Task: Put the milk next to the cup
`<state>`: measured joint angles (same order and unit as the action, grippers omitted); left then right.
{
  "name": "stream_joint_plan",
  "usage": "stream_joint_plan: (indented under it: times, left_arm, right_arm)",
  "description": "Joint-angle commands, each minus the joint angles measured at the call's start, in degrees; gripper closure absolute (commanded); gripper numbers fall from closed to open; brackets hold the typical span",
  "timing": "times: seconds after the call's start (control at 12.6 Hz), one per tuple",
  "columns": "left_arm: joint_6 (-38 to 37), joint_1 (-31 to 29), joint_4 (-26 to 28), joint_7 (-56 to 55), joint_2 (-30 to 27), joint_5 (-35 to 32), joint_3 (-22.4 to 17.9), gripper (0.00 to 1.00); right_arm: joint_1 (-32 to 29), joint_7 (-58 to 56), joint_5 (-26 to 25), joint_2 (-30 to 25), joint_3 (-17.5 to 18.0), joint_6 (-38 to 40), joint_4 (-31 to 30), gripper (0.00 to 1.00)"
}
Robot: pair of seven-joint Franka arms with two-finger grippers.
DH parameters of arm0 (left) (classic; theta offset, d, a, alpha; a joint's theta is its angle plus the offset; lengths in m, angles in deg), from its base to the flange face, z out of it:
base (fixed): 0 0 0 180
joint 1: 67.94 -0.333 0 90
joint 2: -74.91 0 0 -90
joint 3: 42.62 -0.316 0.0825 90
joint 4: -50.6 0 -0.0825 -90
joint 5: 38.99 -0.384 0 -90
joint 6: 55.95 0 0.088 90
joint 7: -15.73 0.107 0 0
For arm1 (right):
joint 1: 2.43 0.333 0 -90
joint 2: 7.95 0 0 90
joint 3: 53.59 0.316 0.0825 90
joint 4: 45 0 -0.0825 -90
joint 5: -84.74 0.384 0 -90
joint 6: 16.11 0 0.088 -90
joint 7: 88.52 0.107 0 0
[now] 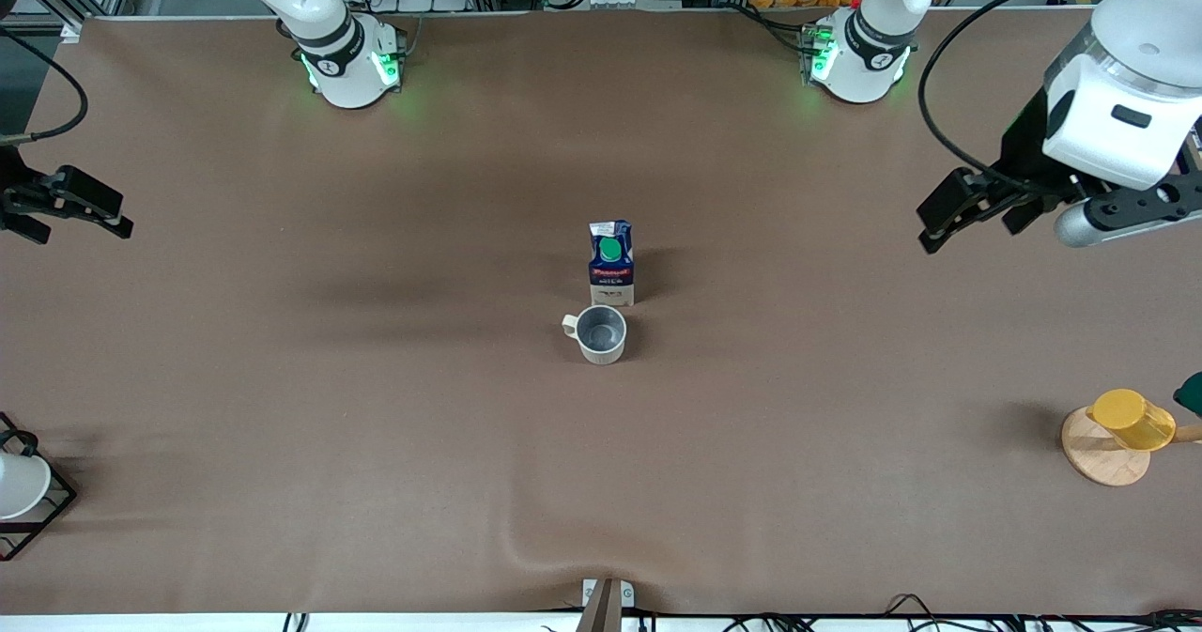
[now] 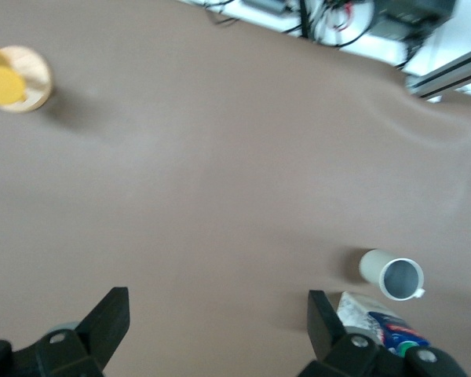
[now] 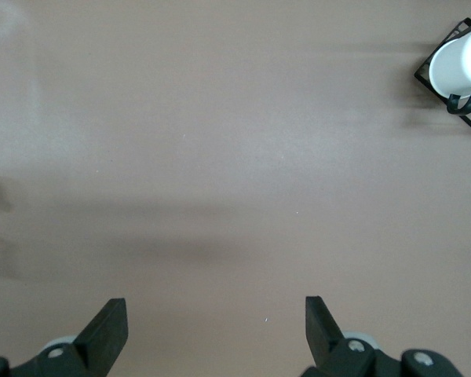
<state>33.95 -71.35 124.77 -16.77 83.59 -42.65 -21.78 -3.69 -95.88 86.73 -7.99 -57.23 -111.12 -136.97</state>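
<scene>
The milk (image 1: 611, 264), a dark-blue carton with a green cap, stands upright in the middle of the table. The beige-grey cup (image 1: 599, 333) stands right beside it, nearer to the front camera, a small gap apart. Both also show in the left wrist view, the cup (image 2: 398, 276) and the milk (image 2: 381, 326). My left gripper (image 1: 967, 228) is open and empty, up in the air over the table's left-arm end (image 2: 218, 314). My right gripper (image 1: 80, 228) is open and empty over the right-arm end (image 3: 216, 318).
A yellow cup (image 1: 1132, 418) lies on a round wooden stand (image 1: 1103, 458) at the left arm's end, near the front. A white cup (image 1: 19, 484) sits in a black wire rack (image 1: 56, 505) at the right arm's end. The brown cloth has a wrinkle (image 1: 526, 543) near the front edge.
</scene>
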Motion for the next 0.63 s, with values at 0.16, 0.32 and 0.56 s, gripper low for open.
stream_joint_plan:
  times: [0.16, 0.32, 0.56]
  left_arm:
    - [-0.8, -5.4, 3.8, 6.6, -3.0, 0.3, 0.4, 0.0]
    - [-1.7, -6.6, 4.1, 10.7, -5.0, 0.4, 0.5, 0.0]
    - [-3.2, -4.6, 7.2, 12.7, -8.8, 0.7, -2.5, 0.0]
  right_arm:
    - [-0.8, 3.1, -0.6, -0.3, 1.0, 1.6, 0.6, 0.0]
    - [-0.8, 3.1, -0.5, -0.3, 1.0, 1.8, 0.5, 0.0]
    - [-0.6, 3.1, -0.6, -0.3, 1.2, 1.9, 0.6, 0.0]
